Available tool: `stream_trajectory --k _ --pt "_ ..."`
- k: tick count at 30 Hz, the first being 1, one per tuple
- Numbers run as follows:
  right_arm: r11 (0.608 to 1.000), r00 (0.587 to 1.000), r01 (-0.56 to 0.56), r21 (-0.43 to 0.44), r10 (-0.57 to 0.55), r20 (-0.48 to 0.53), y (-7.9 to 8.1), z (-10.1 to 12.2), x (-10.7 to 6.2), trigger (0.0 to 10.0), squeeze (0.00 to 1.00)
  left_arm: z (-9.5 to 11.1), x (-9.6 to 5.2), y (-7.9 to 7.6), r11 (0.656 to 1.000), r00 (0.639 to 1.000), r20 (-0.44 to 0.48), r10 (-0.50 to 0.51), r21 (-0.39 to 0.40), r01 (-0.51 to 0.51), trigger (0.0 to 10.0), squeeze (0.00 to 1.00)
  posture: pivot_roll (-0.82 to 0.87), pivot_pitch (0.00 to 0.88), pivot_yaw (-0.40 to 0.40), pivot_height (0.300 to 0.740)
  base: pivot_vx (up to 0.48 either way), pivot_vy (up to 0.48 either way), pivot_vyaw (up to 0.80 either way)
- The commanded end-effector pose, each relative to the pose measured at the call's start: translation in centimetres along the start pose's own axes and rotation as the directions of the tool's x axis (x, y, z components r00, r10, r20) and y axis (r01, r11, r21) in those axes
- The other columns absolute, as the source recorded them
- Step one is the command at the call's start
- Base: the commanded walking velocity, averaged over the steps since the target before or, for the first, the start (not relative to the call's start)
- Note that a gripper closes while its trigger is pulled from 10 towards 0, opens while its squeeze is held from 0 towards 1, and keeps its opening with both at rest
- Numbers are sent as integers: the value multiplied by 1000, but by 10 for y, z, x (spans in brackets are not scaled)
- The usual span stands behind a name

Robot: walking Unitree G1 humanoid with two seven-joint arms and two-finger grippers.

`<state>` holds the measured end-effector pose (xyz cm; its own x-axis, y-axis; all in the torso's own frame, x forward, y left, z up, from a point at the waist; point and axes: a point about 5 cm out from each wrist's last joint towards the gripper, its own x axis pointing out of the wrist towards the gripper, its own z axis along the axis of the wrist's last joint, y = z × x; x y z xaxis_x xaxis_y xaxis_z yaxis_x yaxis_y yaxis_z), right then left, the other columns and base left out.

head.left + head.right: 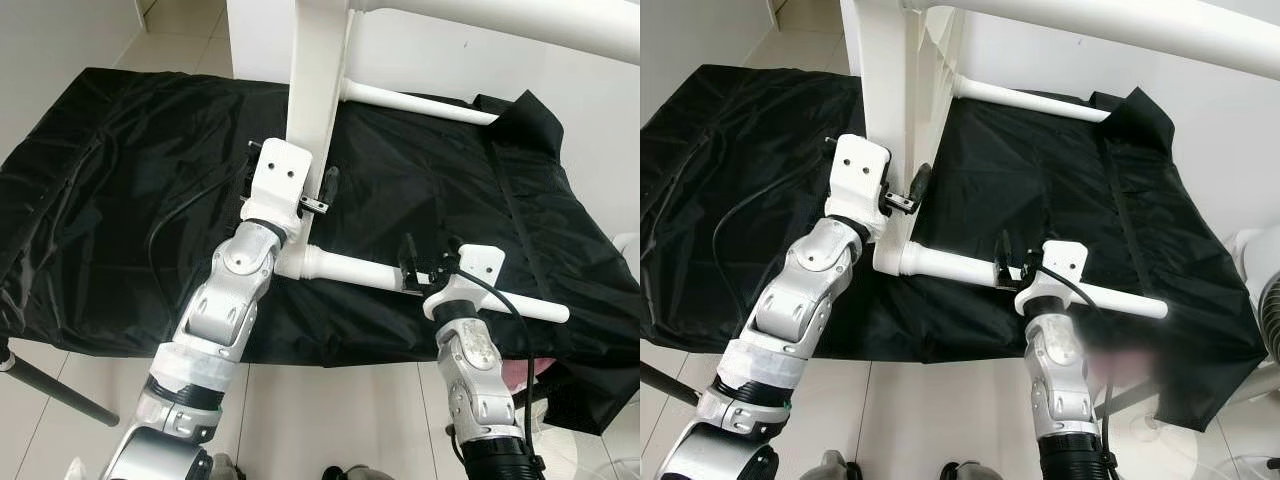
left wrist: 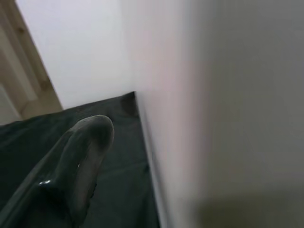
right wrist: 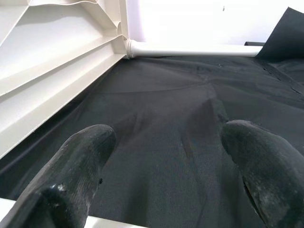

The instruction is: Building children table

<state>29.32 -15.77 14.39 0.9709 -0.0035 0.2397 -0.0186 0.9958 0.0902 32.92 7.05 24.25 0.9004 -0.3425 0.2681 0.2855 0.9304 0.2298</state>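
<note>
A white children's table stands on its side on a black cloth (image 1: 130,200). Its top panel (image 1: 315,90) is upright, and its round legs stick out sideways to the right. My left gripper (image 1: 290,180) straddles the panel's near edge. One finger (image 2: 80,156) sits a little off the panel's face; the other is hidden behind the panel. My right gripper (image 3: 171,161) is open just above the near leg (image 1: 350,268), about midway along it, with nothing between the fingers. A far leg (image 1: 420,103) lies beyond it.
The cloth covers a low platform, and its front edge drops to a tiled floor (image 1: 330,420). A dark tripod leg (image 1: 50,385) crosses the floor at the lower left. A white fan (image 1: 1265,280) stands at the right. White walls close off the back.
</note>
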Motion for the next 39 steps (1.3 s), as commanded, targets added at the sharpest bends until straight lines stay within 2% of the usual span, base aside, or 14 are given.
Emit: stream_trajectory --k 1,6,13,14,15,16,17,18,31,39 --pt "1000 1000 10 -7 -10 -9 -1 -3 -1 10000 0 0 1 16 972 972 -3 235 -12 -235 10000 0 -7 88 -40 740 0 0 0" --pt "1000 1000 7 -13 -7 -20 0 -6 -1 10000 0 5 3 26 960 960 26 279 -26 -279 10000 0 -7 83 -40 740 0 0 0" --pt "1000 1000 9 -17 -9 -21 0 -7 -1 10000 0 7 4 23 962 961 36 274 -25 -273 10000 0 -7 76 -37 740 0 0 0" --pt "1000 1000 9 -18 -9 -22 0 -8 -1 10000 0 8 4 22 962 962 41 271 -37 -269 9020 0 -6 71 -35 740 0 0 0" --pt "1000 1000 9 -18 -9 -22 0 -8 -1 10000 0 8 4 22 962 962 41 271 -37 -269 9020 0 -6 71 -35 740 0 0 0" --pt "1000 1000 9 -18 -9 -23 0 -8 -1 10000 0 8 3 22 963 962 45 269 -45 -267 3373 0 -6 70 -33 740 0 0 0" --pt "1000 1000 9 -18 -9 -23 0 -8 -1 10000 0 8 3 22 963 962 45 269 -45 -267 3373 0 -6 70 -33 740 0 0 0" --pt "1000 1000 9 -19 -10 -23 1 -8 -1 10000 0 9 3 21 964 963 50 264 -53 -262 0 0 -6 68 -32 740 0 0 0" --pt "999 999 23 -27 -24 -29 -1 -11 -1 10000 0 5 -3 24 971 970 60 236 -49 -233 0 0 0 72 -31 740 0 0 0" --pt "999 999 32 -31 -33 -29 -4 -11 0 10000 0 0 -10 44 958 957 48 288 -16 -287 0 0 10 90 -37 740 0 0 0"
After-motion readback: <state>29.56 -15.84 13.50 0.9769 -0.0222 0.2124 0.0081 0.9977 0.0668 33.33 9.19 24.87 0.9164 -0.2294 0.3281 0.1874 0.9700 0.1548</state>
